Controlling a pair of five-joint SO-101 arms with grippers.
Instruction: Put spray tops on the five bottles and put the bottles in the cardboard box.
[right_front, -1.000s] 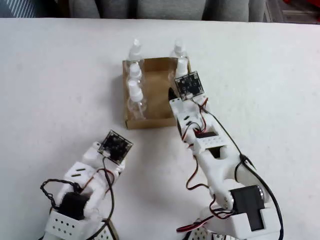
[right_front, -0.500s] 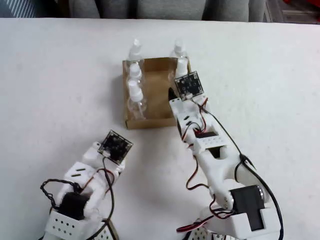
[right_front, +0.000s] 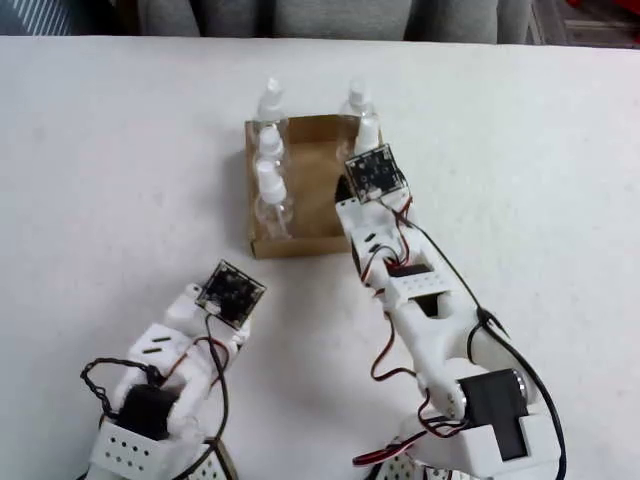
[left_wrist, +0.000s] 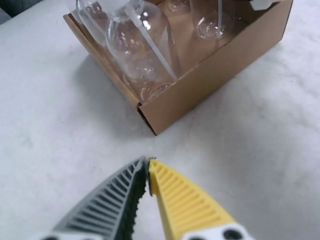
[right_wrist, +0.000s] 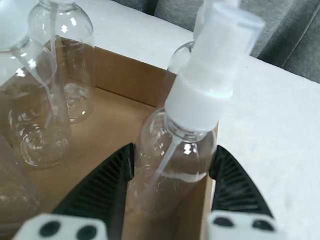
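Note:
The cardboard box (right_front: 300, 240) sits mid-table. Three clear bottles with white spray tops (right_front: 270, 190) line its left wall; they also appear in the right wrist view (right_wrist: 40, 125) and the left wrist view (left_wrist: 142, 50). My right gripper (right_front: 358, 162) hangs over the box's right side. Its black fingers (right_wrist: 100, 190) are shut on a spray-topped bottle (right_wrist: 185, 145) standing upright just inside the right wall. Another bottle (right_front: 357, 100) stands at the far right corner behind it. My left gripper (left_wrist: 148, 170) is shut and empty, low over the table just short of the box's near left corner (left_wrist: 152, 127).
The left arm (right_front: 160, 380) rests at the near left and the right arm (right_front: 440, 340) stretches from the near right toward the box. Bare white table (right_front: 120, 170) surrounds the box. Grey upholstery (right_front: 300, 15) runs along the far edge.
My right gripper has shifted very slightly with the bottle over the box's right side. The left arm has not moved.

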